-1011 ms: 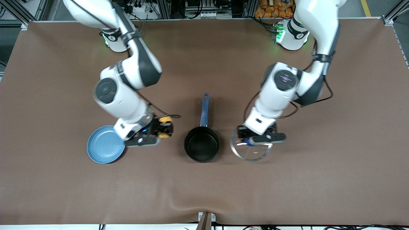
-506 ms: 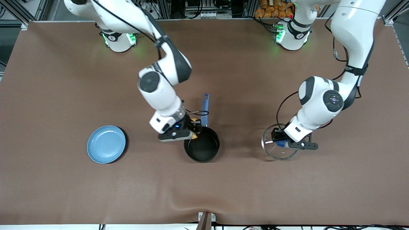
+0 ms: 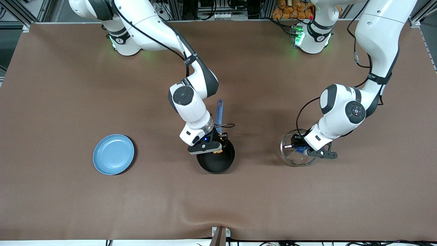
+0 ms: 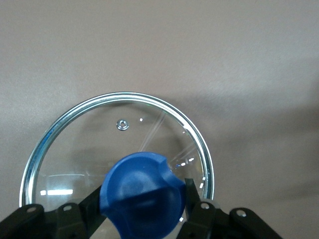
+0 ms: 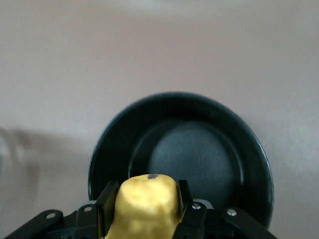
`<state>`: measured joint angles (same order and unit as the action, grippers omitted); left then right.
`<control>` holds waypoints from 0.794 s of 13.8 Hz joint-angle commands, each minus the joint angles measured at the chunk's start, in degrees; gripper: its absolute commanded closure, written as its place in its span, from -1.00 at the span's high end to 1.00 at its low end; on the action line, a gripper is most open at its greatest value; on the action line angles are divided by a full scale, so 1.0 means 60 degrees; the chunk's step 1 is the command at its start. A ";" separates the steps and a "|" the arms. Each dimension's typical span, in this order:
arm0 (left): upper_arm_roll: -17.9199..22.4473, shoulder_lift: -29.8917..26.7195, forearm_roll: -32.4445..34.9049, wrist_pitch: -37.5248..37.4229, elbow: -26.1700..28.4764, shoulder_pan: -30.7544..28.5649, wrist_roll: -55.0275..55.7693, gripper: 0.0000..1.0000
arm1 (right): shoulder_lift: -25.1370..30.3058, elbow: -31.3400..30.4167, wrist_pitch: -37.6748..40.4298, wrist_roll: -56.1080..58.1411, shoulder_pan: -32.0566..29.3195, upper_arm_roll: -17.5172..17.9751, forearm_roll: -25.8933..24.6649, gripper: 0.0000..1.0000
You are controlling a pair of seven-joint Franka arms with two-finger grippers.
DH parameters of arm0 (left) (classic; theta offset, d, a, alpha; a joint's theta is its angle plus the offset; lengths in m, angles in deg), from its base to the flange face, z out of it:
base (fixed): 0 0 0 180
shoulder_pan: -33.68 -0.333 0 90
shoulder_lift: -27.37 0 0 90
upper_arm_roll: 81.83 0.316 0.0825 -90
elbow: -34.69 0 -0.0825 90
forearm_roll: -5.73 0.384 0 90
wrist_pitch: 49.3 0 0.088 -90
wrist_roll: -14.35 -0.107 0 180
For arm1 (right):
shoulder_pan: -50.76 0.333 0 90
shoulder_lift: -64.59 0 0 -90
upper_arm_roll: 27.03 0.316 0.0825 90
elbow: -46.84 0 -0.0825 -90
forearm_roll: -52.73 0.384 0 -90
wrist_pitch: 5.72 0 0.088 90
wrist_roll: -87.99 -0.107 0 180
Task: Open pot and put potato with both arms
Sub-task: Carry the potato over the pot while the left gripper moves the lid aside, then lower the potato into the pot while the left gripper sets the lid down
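Note:
The pot [image 3: 218, 163] stands open in the middle of the table, black inside, its blue handle [image 3: 219, 112] pointing toward the robots' bases. My right gripper [image 3: 214, 147] is shut on the yellow potato [image 3: 218, 151] and holds it over the pot's rim. In the right wrist view the potato [image 5: 145, 201] sits between the fingers above the pot [image 5: 209, 154]. My left gripper [image 3: 301, 150] is shut on the blue knob [image 4: 142, 191] of the glass lid [image 3: 289, 156], beside the pot toward the left arm's end. I cannot tell whether the lid [image 4: 119, 134] touches the table.
A flat light-blue plate [image 3: 113, 159] lies toward the right arm's end of the table, level with the pot. The brown table cover [image 3: 218, 205] bulges slightly near the front edge.
My right arm carried the potato from beside the plate to over the pot. My left arm carried the lid away from the pot toward the left arm's end.

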<state>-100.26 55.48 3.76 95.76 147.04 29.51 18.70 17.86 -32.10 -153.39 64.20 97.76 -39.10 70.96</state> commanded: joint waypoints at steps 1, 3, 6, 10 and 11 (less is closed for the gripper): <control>-0.0107 -0.0114 -0.0200 0.0199 0.0243 -0.0388 -0.0679 -0.15 | -0.0648 0.1144 0.0105 0.0038 -0.0259 -0.0053 0.0009 -1.00; -0.0107 0.0003 -0.0186 0.0199 0.0229 -0.0447 -0.0740 -0.06 | -0.0897 0.1365 0.0091 0.0169 -0.0304 -0.0053 0.0009 -1.00; -0.0107 0.0076 -0.0142 0.0199 0.0229 -0.0447 -0.0784 0.28 | -0.1249 0.1453 -0.0027 0.0359 -0.0333 -0.0097 0.0009 -1.00; -0.0092 0.0047 -0.0098 0.0126 0.0243 -0.0491 -0.1002 0.81 | -0.1586 0.1657 -0.0027 0.0522 -0.0436 -0.0082 0.0009 -1.00; -0.0092 -0.0025 -0.0098 0.0082 0.0229 -0.0578 -0.1120 0.81 | -0.1718 0.1774 -0.0027 0.0493 -0.0436 -0.0082 0.0009 -1.00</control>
<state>-100.34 56.61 3.76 95.99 147.71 27.17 14.22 10.08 -25.14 -153.70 66.39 95.76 -39.92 70.92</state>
